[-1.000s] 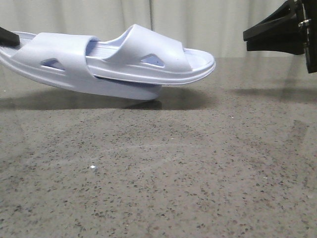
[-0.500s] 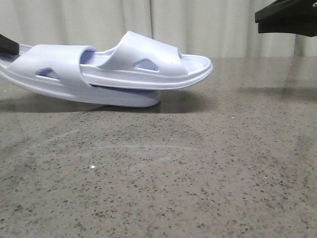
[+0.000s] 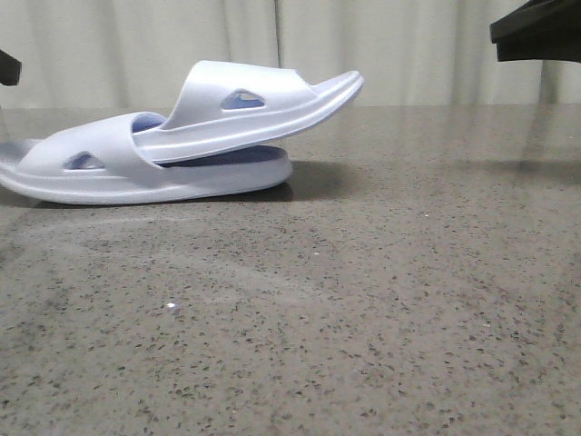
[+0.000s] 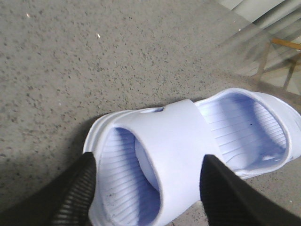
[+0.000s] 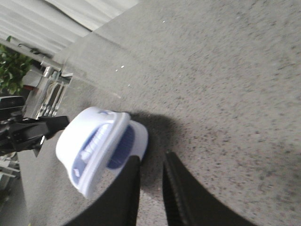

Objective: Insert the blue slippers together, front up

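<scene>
At the desk's far left, the nested pale blue foam slippers (image 3: 182,136) were released; left gripper (image 4: 148,188) spread wide, right gripper (image 5: 151,188) nearly closed, holding nothing.

Far left on the speckled table (image 3: 345,300), the blue slippers (image 3: 182,136) sit nested, the lower one flat, the upper one's toe tilted up toward the right, clear of the surface.

Nothing readable is showing anywhere: no lettering, brand, number or sign is appearing on the slippers (image 3: 182,145), on the speckled surface (image 3: 363,300) under them, or on the curtain behind.
</scene>
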Robot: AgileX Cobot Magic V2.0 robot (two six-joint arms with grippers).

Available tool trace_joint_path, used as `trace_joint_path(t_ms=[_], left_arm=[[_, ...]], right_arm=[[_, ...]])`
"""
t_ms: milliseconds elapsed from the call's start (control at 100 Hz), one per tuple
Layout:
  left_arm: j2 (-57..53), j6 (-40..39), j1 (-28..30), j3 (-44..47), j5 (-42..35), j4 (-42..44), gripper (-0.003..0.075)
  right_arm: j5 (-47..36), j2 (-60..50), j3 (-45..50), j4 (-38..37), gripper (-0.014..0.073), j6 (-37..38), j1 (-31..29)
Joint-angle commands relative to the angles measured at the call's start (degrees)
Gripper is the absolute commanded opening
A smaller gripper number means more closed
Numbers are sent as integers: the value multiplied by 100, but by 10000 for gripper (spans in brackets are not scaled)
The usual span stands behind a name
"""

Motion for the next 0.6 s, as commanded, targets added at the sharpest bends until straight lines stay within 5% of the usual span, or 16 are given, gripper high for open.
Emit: trace_joint_path(t_ms=[0, 140, 270, 590], left_arm=[[-200, -9, 251, -379, 539, -109, 349], [-411, -47, 364, -459, 711, -256, 216], [-756, 81, 133, -459, 525, -271, 12], [-2235, -11, -1456, -360, -2613, 663, 15]], right_arm=[[769, -379, -164, 222, 78, -104, -213], [723, -538, -164, 181, 15, -104, -262], [538, -711, -164, 107, -88, -104, -101], [-1411, -1589, -112, -678, -77, 10, 1465]])
